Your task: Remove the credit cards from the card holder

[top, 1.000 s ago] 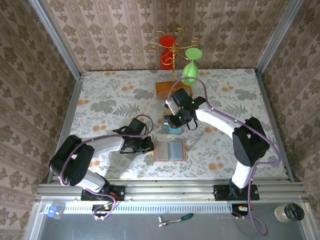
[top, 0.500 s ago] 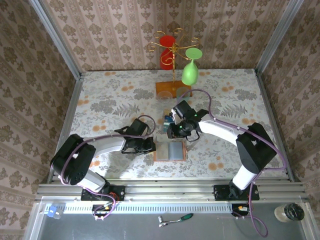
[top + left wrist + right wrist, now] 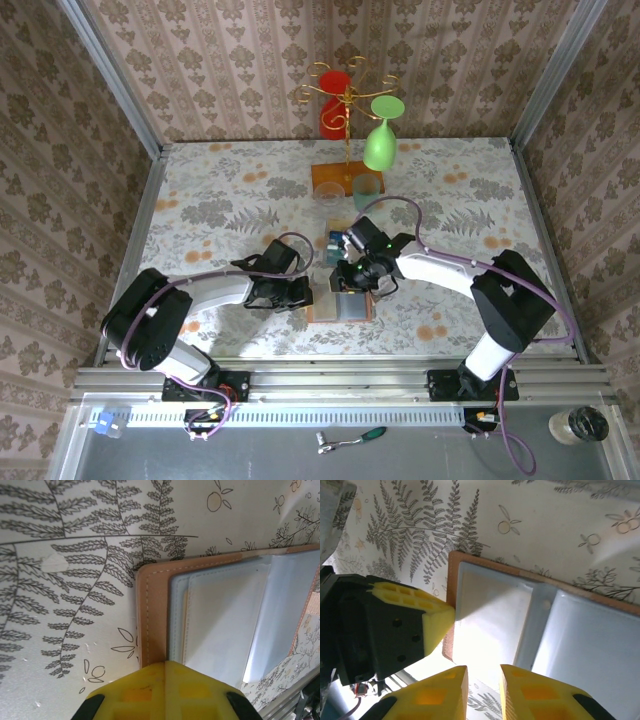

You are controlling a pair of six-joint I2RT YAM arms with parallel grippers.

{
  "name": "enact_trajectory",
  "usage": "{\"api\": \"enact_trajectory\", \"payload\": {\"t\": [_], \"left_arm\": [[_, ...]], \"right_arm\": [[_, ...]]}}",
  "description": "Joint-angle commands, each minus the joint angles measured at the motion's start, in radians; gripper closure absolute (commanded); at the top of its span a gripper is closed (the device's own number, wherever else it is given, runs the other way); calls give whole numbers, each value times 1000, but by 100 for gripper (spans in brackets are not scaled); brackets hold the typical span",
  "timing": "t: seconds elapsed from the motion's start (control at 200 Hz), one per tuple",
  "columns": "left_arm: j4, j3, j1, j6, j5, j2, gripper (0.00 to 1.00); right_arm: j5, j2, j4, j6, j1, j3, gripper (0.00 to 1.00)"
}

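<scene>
The right arm's fingers (image 3: 438, 692) stood narrowly parted with nothing between them, poised just above the left half of the open card holder (image 3: 492, 611), whose pale pockets seemed to hold nothing coloured. The left arm's fingers (image 3: 165, 690) bore on its left edge; they were shut. The holder lay near the counter's (image 3: 200, 190) near edge, long axis left to right, the right arm nearer. Blue-teal credit cards (image 3: 333, 243) lay just past its far edge.

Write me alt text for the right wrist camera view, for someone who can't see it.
An open card holder lies flat on a fern-print tablecloth, grey-blue pockets up. The right gripper, fingers slightly apart, is poised over it; the left gripper touches its brown border.
</scene>
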Motion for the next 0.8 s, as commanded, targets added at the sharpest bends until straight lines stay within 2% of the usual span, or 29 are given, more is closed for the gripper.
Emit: {"api": "enact_trajectory", "payload": {"t": [0.0, 0.26, 0.79], "left_arm": [[-40, -6, -4, -2, -32, -6, 95], [-57, -4, 1, 10, -46, -6, 95], [-71, 8, 19, 30, -41, 6, 95]], "right_arm": [[-45, 20, 29, 66, 21, -12, 75], [-39, 55, 88, 133, 65, -22, 69], [24, 122, 110, 187, 88, -19, 67]]}}
